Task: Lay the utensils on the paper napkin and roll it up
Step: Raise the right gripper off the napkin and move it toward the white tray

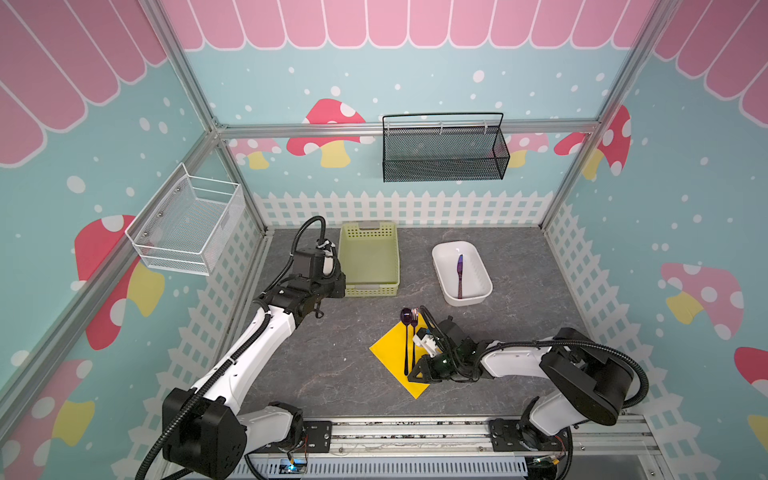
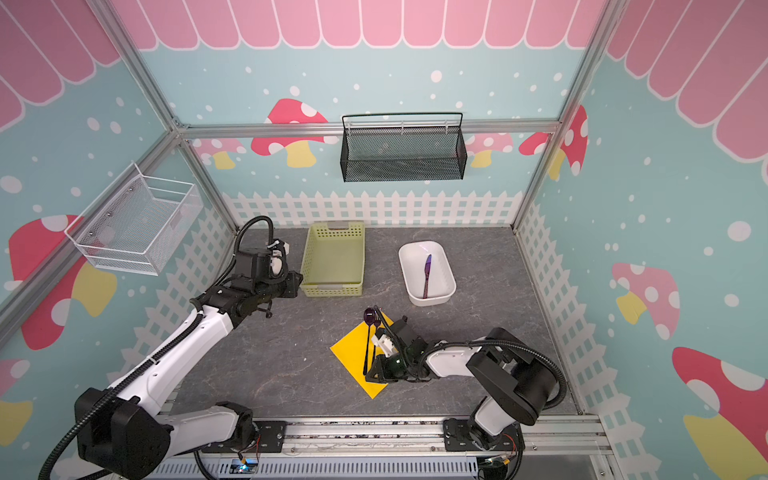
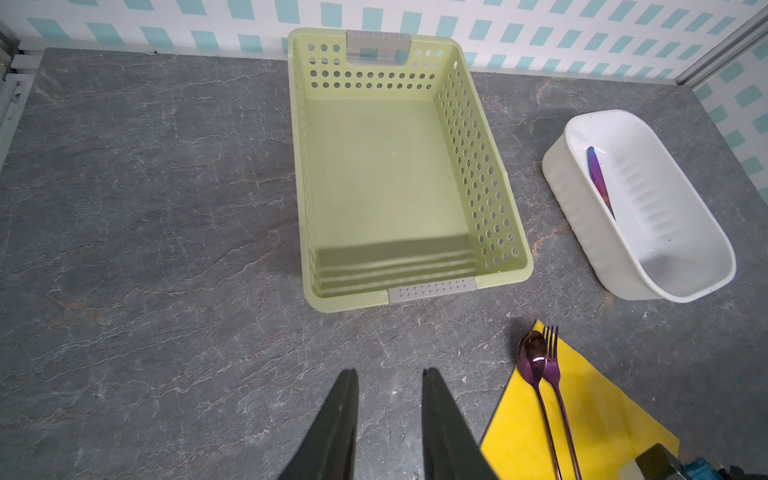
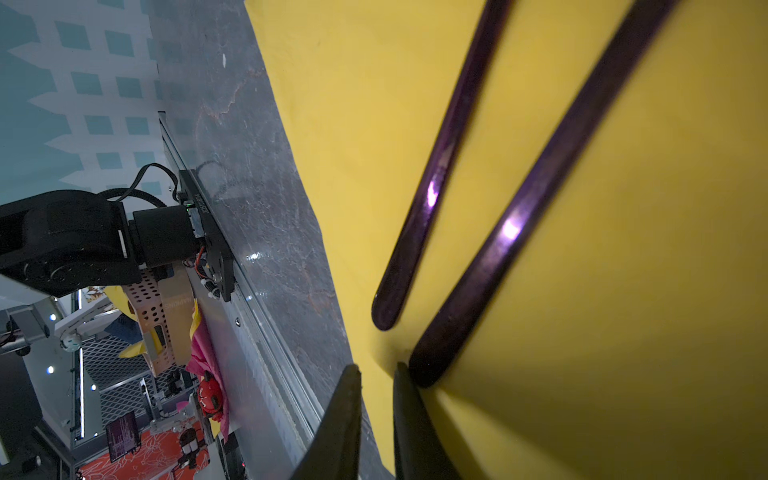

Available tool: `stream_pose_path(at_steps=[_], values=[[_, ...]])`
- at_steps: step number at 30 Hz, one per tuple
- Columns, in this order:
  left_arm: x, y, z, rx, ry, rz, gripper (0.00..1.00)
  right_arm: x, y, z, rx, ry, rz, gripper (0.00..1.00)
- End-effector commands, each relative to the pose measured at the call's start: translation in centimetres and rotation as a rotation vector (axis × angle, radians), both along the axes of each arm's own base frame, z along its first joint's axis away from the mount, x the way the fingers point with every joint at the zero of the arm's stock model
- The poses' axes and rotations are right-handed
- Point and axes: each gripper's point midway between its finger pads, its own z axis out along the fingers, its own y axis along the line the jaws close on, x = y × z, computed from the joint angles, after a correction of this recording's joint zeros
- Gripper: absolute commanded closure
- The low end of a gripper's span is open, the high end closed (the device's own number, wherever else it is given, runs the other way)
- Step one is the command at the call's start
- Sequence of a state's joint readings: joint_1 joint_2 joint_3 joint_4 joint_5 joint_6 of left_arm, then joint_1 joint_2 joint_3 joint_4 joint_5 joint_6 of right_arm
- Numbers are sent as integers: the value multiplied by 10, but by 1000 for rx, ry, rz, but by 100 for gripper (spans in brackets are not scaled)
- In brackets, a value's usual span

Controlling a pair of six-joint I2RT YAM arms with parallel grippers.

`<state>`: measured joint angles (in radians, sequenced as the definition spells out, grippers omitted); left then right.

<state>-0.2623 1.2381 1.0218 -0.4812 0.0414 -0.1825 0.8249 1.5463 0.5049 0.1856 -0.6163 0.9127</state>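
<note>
The yellow paper napkin [image 1: 390, 357] [image 2: 351, 359] lies flat as a diamond on the grey table. A purple spoon [image 1: 406, 332] [image 2: 368, 332] and fork [image 1: 414, 328] [image 3: 555, 374] lie side by side on it, heads at its far corner. The purple-blue knife [image 1: 460, 274] [image 2: 427, 274] [image 3: 598, 183] rests in the white tub [image 1: 469, 300]. My right gripper [image 1: 411, 376] [image 2: 369, 375] [image 4: 376, 368] sits low at the handle ends, jaws a narrow gap apart, nothing between them; one finger [image 4: 409, 399] is beside the fork handle's tip. My left gripper [image 1: 334, 286] [image 3: 388, 372] hangs open and empty left of the basket.
The pale green perforated basket [image 1: 368, 266] [image 3: 390, 174] stands empty at the back, with the white tub to its right. A white wire basket [image 1: 187, 224] and a black mesh basket [image 1: 444, 149] hang on the walls. The arms' base rail [image 1: 415, 436] runs along the front.
</note>
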Motion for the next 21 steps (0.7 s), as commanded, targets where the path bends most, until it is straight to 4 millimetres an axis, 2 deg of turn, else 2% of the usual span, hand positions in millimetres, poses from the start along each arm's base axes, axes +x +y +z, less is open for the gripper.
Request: stream_pose_path(at_steps=[1, 6, 12, 16, 21], values=[[4, 1, 8, -3, -16, 0, 71, 3, 4, 2, -7, -15, 2, 81], [4, 0, 8, -4, -13, -1, 71, 3, 6, 6, 9, -27, 15, 82], [4, 0, 7, -5, -11, -1, 71, 12, 11, 29, 50, -96, 12, 81], [5, 0, 8, -7, -12, -2, 71, 28, 10, 44, 8, -174, -7, 82], [4, 0, 8, -7, -13, -2, 71, 57, 0, 56, -107, -248, -63, 82]])
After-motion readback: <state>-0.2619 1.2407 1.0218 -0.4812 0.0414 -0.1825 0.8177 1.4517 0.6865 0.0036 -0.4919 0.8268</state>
